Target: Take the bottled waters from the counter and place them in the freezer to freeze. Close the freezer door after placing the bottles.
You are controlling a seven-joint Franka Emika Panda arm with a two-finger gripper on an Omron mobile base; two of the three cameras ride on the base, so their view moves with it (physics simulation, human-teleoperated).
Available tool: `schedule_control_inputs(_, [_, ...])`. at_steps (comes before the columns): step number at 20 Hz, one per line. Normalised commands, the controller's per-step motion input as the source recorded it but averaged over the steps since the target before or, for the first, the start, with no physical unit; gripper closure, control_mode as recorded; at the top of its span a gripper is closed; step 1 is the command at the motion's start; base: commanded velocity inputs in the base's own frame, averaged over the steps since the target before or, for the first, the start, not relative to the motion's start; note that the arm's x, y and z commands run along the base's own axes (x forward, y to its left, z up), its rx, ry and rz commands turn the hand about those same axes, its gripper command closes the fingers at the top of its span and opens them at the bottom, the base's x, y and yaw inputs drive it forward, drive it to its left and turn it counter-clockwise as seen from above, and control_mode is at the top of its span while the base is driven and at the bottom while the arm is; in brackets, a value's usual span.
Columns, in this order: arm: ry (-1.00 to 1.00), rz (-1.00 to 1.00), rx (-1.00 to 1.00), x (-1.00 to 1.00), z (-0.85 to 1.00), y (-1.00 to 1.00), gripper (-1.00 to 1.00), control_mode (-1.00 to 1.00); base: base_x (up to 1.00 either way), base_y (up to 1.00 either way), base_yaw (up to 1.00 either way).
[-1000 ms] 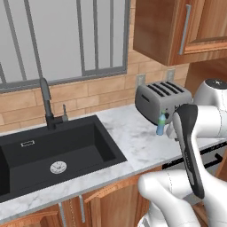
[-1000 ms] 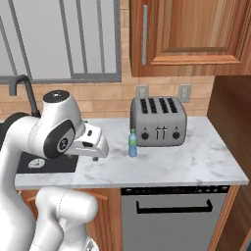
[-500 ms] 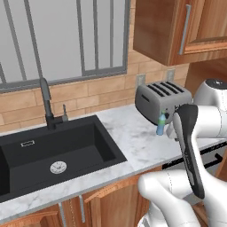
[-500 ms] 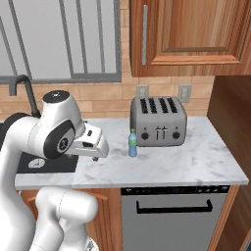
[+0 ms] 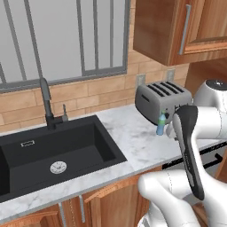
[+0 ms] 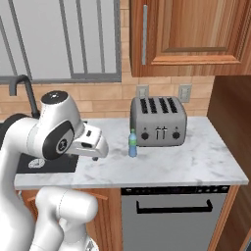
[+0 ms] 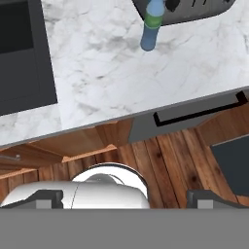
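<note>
The table (image 6: pixel 196 166) carries a toaster (image 6: pixel 158 120); the green-capped bottle (image 6: pixel 132 143) stands just in front of the toaster's left end. The tool (image 7: pixel 126 197) hangs released, well short of it. First pickup: reach and grasp the bottle.

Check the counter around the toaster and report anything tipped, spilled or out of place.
Nothing stands out. The green-capped bottle stands upright on the marble counter, just in front of the toaster at its left end. The toaster sits square against the wall, and no spill marks the counter. The gripper hangs open above the counter, left of the bottle.
</note>
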Motion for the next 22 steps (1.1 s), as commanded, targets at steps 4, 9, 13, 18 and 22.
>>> schedule_control_inputs(4, [-0.02, -0.24, 0.0, 0.22, -0.07, 0.01, -1.0, -1.0, 0.0, 0.0, 0.0])
schedule_control_inputs(9, [0.0, -0.28, 0.0, 0.26, -0.23, 0.0, -1.0, -1.0, 0.0, 0.0, 0.0])
schedule_control_inputs(13, [0.0, -0.12, 0.0, 0.15, -0.07, 0.0, -1.0, -1.0, 0.0, 0.0, 0.0])
schedule_control_inputs(18, [-0.02, 0.05, 0.0, 0.44, -0.09, -0.36, -1.0, -1.0, 0.0, 0.0, 0.0])
schedule_control_inputs(22, [-0.03, 0.14, 0.0, 0.71, -0.16, -0.47, -1.0, -1.0, 0.0, 0.0, 0.0])
